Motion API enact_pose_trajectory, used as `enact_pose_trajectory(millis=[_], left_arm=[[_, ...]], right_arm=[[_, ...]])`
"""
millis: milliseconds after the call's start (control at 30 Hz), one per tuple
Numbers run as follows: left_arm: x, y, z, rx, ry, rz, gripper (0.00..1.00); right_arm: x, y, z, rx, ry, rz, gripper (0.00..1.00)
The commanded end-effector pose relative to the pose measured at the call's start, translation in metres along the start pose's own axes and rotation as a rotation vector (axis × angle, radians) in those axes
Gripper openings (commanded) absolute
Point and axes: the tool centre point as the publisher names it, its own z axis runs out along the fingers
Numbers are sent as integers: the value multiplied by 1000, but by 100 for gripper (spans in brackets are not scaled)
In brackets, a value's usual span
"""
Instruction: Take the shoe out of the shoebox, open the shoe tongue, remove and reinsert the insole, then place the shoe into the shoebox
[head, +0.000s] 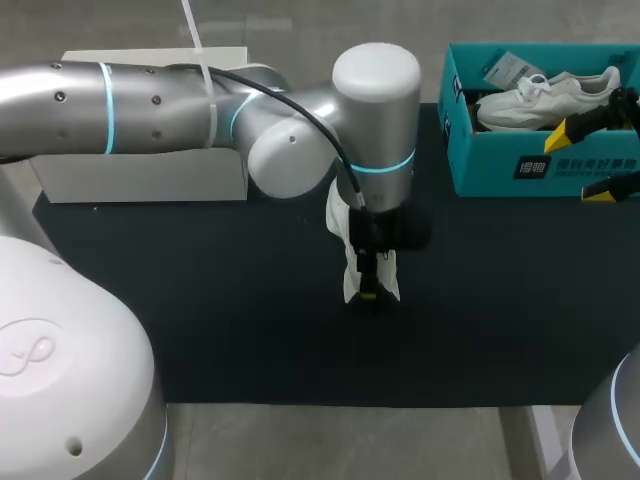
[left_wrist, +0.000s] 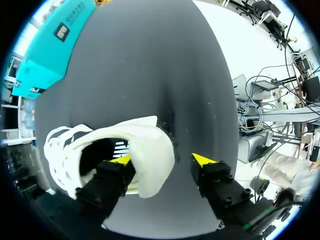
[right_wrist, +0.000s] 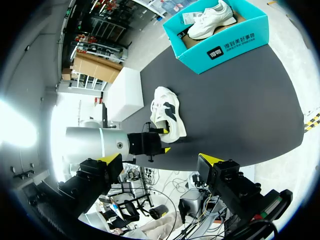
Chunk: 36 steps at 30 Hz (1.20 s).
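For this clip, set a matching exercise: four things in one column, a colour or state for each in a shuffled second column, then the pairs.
Things:
1. left hand
2. right hand
3. shoebox
4. mat

Colour or state:
A. black
B. teal, holds the boxed shoe
C. open, empty, near the shoebox
D. open, one finger in the loose shoe

Pairs: 1-D, 2-C, 3-B, 4-A

Black-topped table (head: 250, 345), white shoe (right_wrist: 167, 117) near its middle, teal shoebox (head: 500, 165) far right, white box (head: 140, 180) far-left corner
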Motion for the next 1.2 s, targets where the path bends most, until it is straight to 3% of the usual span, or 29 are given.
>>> enact_pose_trajectory(millis=[33,233,300,333,367,467,700,900,1033,1200], left_arm=[[2,-2,13,-2,4,-7,69],[5,-3,23,-8,12,-32,61],[6,-3,27,-15,13,-45,44],[6,-2,28,-16,17,-48,27],[6,-2,29,-18,19,-50,0],[10,0,26,-15,28,-52,0],[22,11,-3,-23,58,-43,0],[30,25,-56,-24,128,40,0],[26,41,-96,-4,197,104,0],[16,56,-143,-42,199,168,0]], right_arm=[[1,1,1,1,-3,2,100],[1,1,1,1,-3,2,100],[1,1,1,1,-3,2,100],[1,1,1,1,-3,2,100],[1,1,1,1,-3,2,100],[1,1,1,1,-3,2,100],[1,1,1,1,-3,2,100],[1,1,1,1,-3,2,100],[1,1,1,1,-3,2,100],[1,1,1,1,-3,2,100]])
